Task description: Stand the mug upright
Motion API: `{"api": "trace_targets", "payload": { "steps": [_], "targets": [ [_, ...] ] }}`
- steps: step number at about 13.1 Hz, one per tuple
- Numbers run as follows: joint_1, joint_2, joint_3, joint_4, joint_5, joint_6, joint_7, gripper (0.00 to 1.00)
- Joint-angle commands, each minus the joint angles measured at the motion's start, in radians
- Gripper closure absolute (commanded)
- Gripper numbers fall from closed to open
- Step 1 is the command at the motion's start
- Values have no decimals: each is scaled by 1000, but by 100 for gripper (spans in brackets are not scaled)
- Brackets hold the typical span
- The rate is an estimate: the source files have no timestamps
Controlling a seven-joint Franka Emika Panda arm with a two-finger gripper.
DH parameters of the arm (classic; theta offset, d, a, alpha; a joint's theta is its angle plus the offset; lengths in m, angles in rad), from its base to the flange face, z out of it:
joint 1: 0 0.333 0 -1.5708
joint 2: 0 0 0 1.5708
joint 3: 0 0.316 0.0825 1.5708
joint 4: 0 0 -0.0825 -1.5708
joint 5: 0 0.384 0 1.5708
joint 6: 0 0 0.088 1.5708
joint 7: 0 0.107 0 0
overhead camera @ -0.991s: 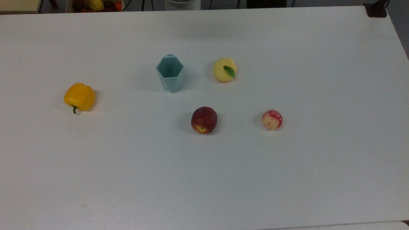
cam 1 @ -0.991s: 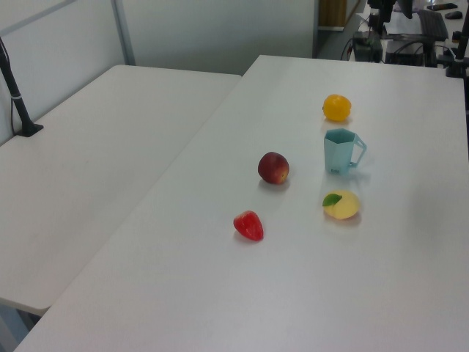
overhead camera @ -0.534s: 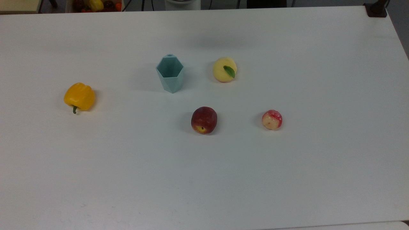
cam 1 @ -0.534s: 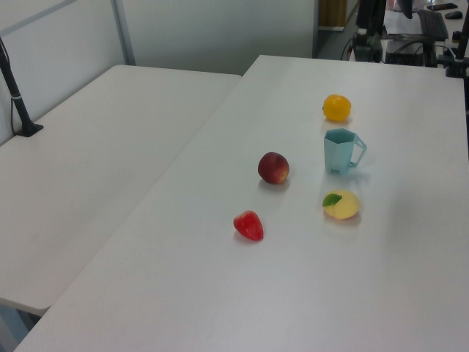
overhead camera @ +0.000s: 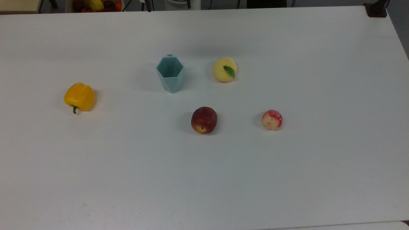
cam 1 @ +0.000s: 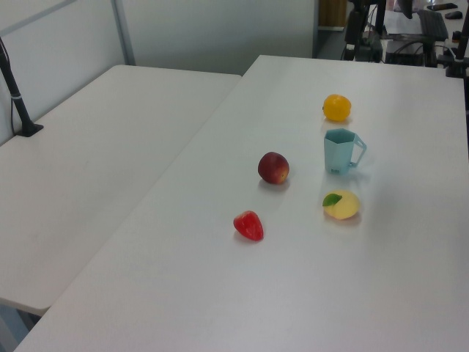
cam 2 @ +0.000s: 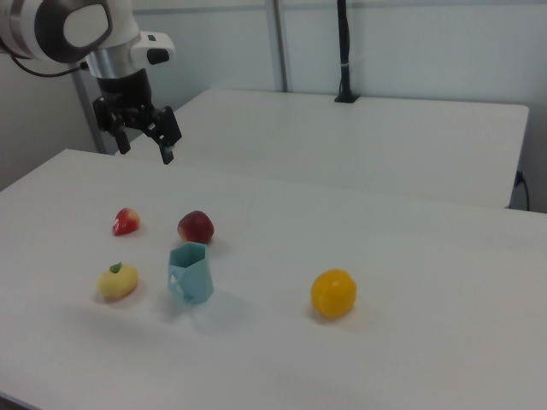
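The mug point(cam 2: 191, 273) already stands upright mid-bench; my jaws point(cam 2: 145, 141) hang apart, well above. Best I stay clear of it.

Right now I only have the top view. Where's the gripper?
Observer: The gripper hangs high at the right view's upper left, well away from the mug.
Operator: Holding anything?
Observer: No. Its fingers are open and empty.
Operator: Mug really on its base?
Observer: Yes. The left view shows it upright, opening up, with the handle on the left view's right.
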Motion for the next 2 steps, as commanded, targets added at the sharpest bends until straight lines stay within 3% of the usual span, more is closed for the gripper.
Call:
{"api": "trace_targets", "payload": {
  "steps": [1, 2],
  "targets": [
    [-3, -12, -7, -9, -10, 13, -15, 0],
    [-3, -12, -7, -9, -10, 13, -26, 0]
  ]
}}
